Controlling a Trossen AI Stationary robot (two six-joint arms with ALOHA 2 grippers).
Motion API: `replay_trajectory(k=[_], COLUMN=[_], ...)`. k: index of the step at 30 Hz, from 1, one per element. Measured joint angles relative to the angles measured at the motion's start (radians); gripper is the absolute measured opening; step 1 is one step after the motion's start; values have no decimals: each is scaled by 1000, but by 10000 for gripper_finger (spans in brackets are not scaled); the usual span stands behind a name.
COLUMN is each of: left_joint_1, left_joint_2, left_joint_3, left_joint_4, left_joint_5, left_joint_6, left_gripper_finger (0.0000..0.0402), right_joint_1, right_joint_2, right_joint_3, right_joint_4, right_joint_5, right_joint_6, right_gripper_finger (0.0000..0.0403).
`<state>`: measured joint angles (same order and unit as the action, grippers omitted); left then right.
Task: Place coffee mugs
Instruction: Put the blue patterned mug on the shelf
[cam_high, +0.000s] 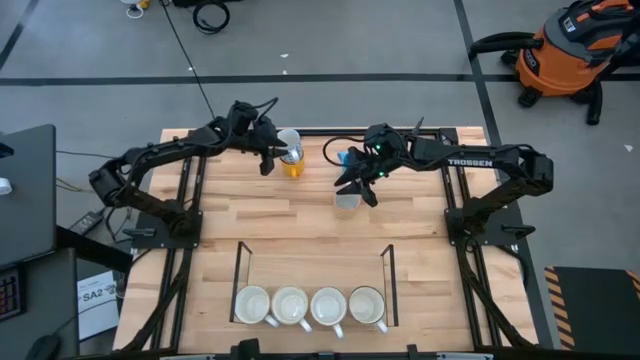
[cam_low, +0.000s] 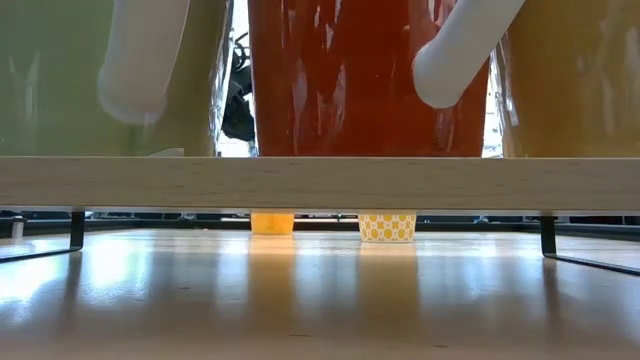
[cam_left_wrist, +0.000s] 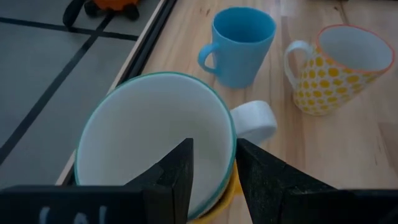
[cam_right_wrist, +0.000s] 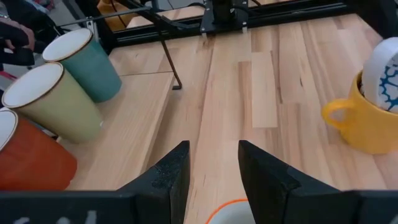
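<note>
My left gripper (cam_left_wrist: 214, 146) is part open around the rim of a white mug with a teal rim (cam_left_wrist: 143, 130) at the table's far side. This mug sits tilted in the mouth of an orange-yellow mug (cam_right_wrist: 357, 127). A blue mug (cam_left_wrist: 242, 43) and a yellow-dotted mug (cam_left_wrist: 333, 74) stand on their bases to its right. My right gripper (cam_right_wrist: 214, 149) hangs open just above the dotted mug, whose orange rim (cam_right_wrist: 227, 211) shows below the gap between the fingers. I see no contact there. My left gripper straddles the white mug's rim (cam_left_wrist: 231, 134) close to its handle (cam_left_wrist: 255, 121), one finger inside the cup and one outside. The fingers slant down from the table's left. The mug is tilted, its lower part in the orange-yellow mug's mouth (cam_left_wrist: 217, 205).
A black-framed wooden rack (cam_high: 240, 270) at the near edge holds several mugs in a row (cam_high: 310, 305), among them a teal (cam_right_wrist: 93, 68), a cream (cam_right_wrist: 56, 106) and a red-brown one (cam_right_wrist: 31, 162). Bare wood lies between the rack and the far mugs.
</note>
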<state>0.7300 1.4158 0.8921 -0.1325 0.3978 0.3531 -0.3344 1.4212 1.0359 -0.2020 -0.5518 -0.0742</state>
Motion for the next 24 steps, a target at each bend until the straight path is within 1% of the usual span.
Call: replay_trajectory(k=[9,24], left_joint_1=[-6,-6], left_joint_2=[2,3], left_joint_3=[0,0], left_joint_4=[-4,29], left_joint_5=[-10,-12], left_joint_6=[34,36], left_gripper_finger=[122,53], right_joint_1=[-3,-3], right_joint_2=[0,0], right_joint_3=[0,0], right_joint_4=[1,7], right_joint_5=[4,7], right_joint_6=[0,0], right_gripper_finger=[141,141])
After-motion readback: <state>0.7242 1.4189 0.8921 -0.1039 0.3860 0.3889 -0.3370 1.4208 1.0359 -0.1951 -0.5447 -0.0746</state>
